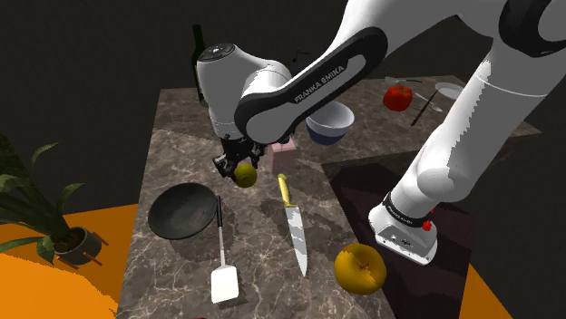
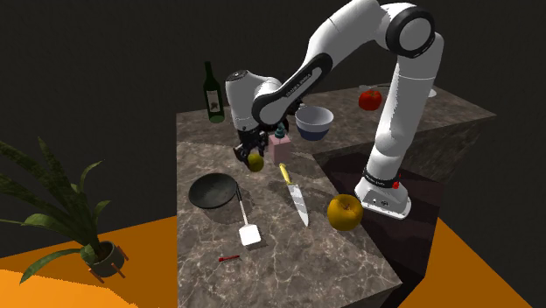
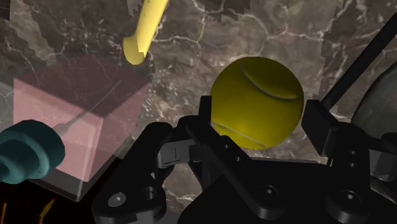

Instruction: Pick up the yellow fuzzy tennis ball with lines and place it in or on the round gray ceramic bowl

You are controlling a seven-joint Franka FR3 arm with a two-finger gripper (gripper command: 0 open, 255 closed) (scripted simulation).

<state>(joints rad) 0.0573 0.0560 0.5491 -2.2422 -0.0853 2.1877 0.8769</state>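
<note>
The yellow tennis ball (image 3: 256, 102) with pale seam lines sits between my two black fingers, which clasp it on both sides. My gripper (image 1: 238, 167) is shut on the ball (image 1: 245, 175) close over the marble counter, near its middle. The round dark grey bowl (image 1: 184, 211) stands on the counter toward the shoulder view's lower left of the ball. In the second exterior view the ball (image 2: 255, 161) hangs under the gripper (image 2: 250, 154), up and right of the bowl (image 2: 214, 190).
A pink soap dispenser (image 1: 283, 156) stands right beside the gripper. A yellow-handled knife (image 1: 292, 227) and a white spatula (image 1: 222, 263) lie in front. A yellow-orange fruit (image 1: 360, 268), a white bowl (image 1: 329, 122), a bottle (image 2: 213, 93) and a red fruit (image 1: 397, 98) stand around.
</note>
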